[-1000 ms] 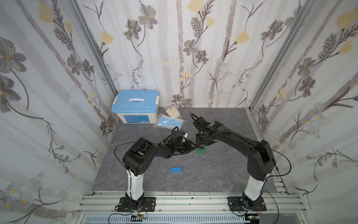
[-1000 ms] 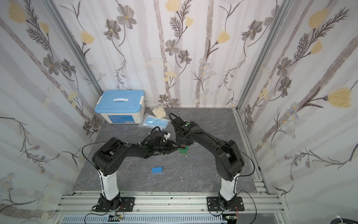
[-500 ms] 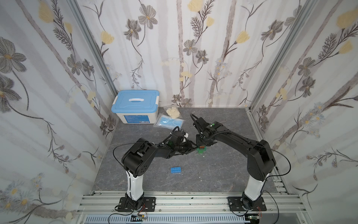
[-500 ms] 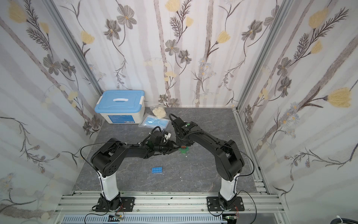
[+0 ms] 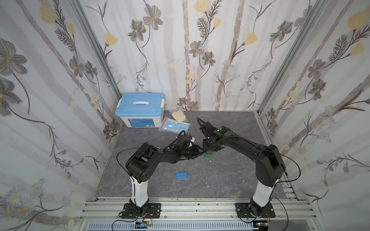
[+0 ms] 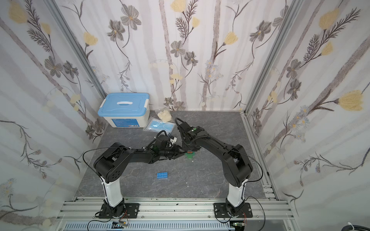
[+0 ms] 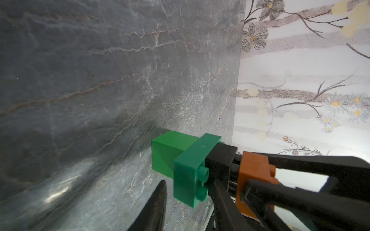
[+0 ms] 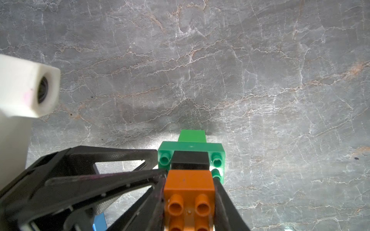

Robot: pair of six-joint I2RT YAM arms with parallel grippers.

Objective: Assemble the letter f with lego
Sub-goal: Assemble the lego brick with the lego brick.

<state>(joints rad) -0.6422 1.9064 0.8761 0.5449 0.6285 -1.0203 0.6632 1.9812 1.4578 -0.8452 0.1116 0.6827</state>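
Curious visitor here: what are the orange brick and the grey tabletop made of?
The orange brick: likely hard moulded plastic, smooth, slightly glossy, crisp round studs. The grey tabletop: stone-look, pale veins, soft sheen; real stone or printed sheet, cannot tell.

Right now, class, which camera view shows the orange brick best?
The right wrist view: the orange brick fills the foreground, close and sharp, with its studs facing the camera. The left wrist view shows it side-on and partly covered. In both top views it is too small and hidden to make out.

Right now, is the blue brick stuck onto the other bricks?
No, the blue brick lies alone on the table, away from the green, black and orange stack.
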